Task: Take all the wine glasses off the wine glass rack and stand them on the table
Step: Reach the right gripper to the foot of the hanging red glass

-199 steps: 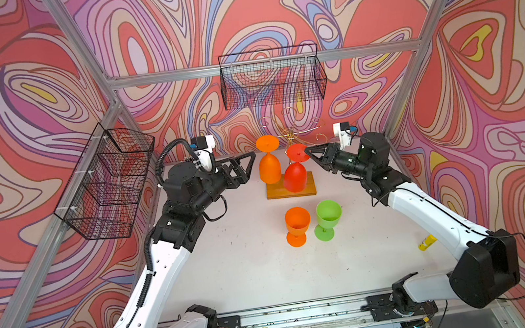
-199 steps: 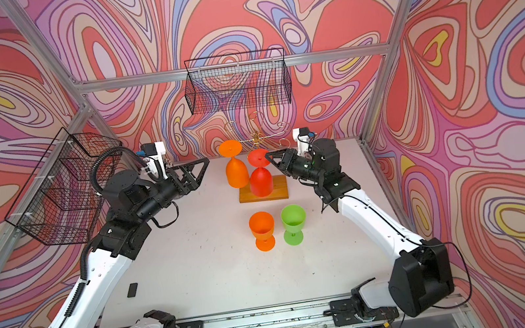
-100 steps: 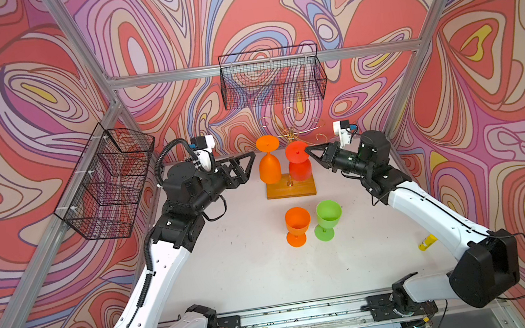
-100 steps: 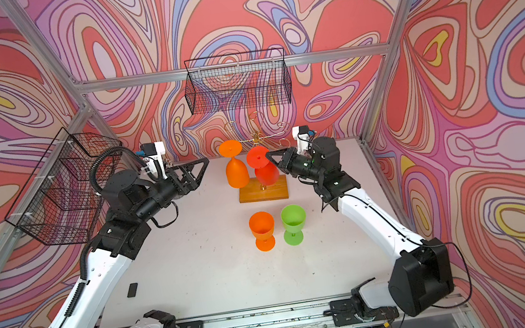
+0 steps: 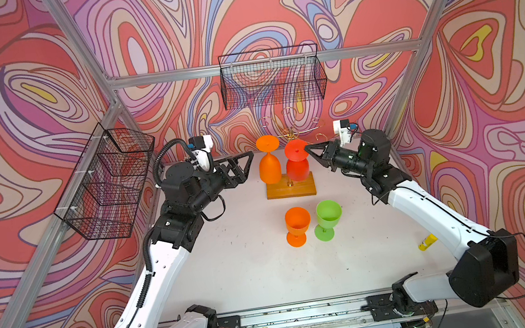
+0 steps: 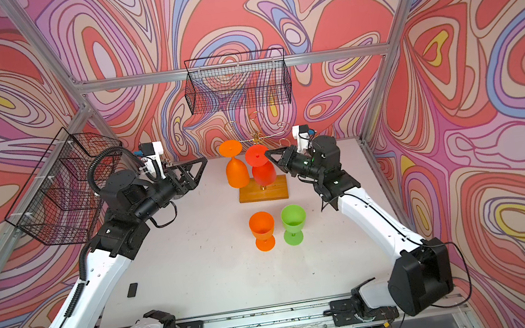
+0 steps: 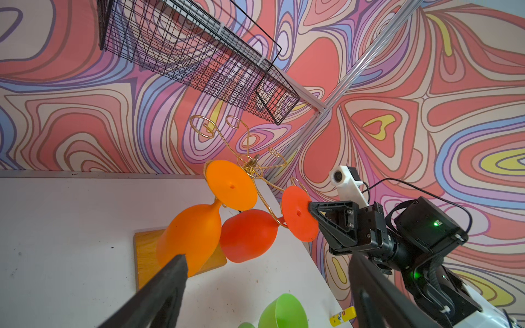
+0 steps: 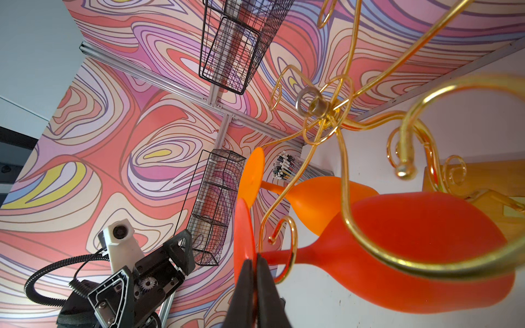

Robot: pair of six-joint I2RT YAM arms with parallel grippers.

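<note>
The right hand has just pinched together on the foot rim of the red wine glass. The glass hangs upside down straight ahead of it, stem still hooked in the wine glass rack. With the grip made, sliding the glass outward seems next. The left hand stays apart and empty.

The wine glass rack was set at the back of the counter, the wine glass hung on it beside another glass; two upright glasses were placed before it.
</note>
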